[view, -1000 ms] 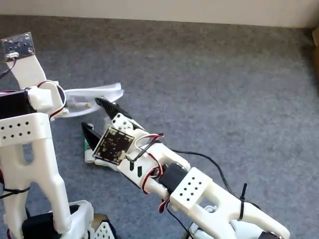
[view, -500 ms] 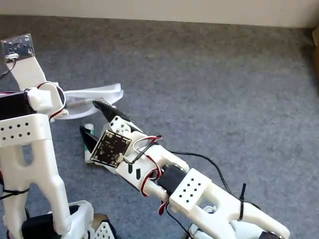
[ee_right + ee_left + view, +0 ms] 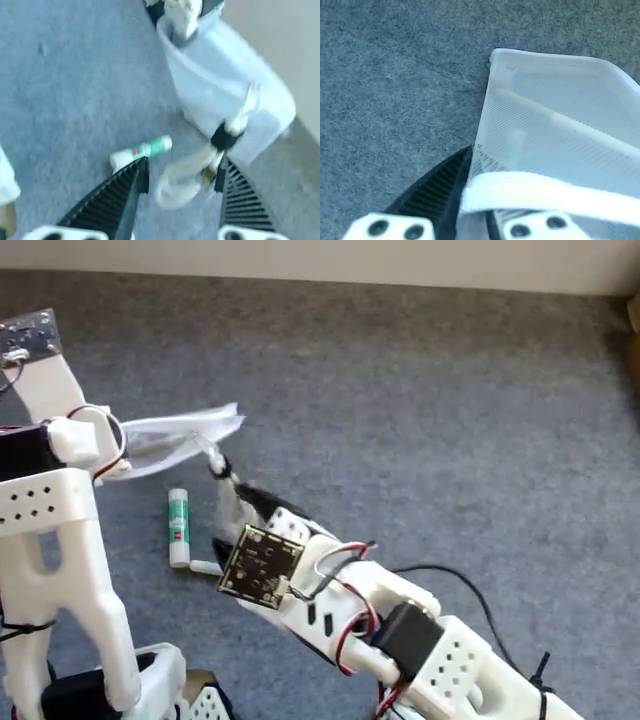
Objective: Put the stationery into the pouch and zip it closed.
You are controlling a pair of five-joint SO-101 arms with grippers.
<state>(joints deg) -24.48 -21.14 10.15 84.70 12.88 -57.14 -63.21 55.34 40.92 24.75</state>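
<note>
- On the grey carpet (image 3: 450, 390), a glue stick (image 3: 178, 527) is seen near the pouch (image 3: 175, 432).
- The pouch's edge is clamped by the left gripper (image 3: 470, 192).
- The right gripper (image 3: 182, 167) is spread wide, with the pouch's cord (image 3: 175, 189) between its jaws.

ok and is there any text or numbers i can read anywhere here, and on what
No text here can be read.
glue stick: green label, print too small and blurred to read.
pouch: plain mesh, no print seen.
circuit board: no legible markings.
</note>
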